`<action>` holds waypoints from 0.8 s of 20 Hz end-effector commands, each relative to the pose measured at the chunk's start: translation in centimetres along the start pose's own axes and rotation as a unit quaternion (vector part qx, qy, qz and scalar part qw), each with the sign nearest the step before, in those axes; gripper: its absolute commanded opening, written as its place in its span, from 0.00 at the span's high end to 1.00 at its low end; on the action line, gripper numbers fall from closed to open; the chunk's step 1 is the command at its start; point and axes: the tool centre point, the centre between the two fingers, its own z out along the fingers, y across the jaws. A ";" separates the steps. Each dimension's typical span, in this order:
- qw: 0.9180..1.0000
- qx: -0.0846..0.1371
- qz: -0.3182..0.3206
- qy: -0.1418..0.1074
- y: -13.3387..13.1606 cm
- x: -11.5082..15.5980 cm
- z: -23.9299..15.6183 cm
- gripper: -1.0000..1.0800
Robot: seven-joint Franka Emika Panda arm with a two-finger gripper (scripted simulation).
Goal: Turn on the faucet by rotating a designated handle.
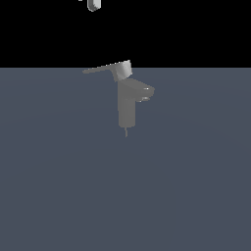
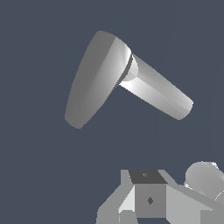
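On the dark floor: grey faucet (image 1: 126, 105), upright; lever handle (image 1: 105, 68) on top, pointing toward the exterior view's left. Gripper (image 1: 93, 5) well above, apart; I cannot tell its jaw state. Risk: my descent lands off the thin blade and slips.

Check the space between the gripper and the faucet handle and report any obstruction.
Nothing visible stands between them. The gripper hangs high above the handle, and only open space separates the two; the faucet stands alone on the surface.

Matte grey faucet (image 1: 126, 105) and grey lever handle (image 1: 105, 68) showing against plain slate-blue floor (image 1: 59, 186); black background (image 1: 196, 29); glossy white arm tip (image 1: 93, 4).
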 end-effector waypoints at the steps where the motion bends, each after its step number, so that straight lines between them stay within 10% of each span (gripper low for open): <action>1: 0.999 -0.004 0.035 -0.001 -1.6 1.1 1.1 1.00; 16: 0.974 -0.038 0.223 0.025 -10.0 6.1 9.7 1.00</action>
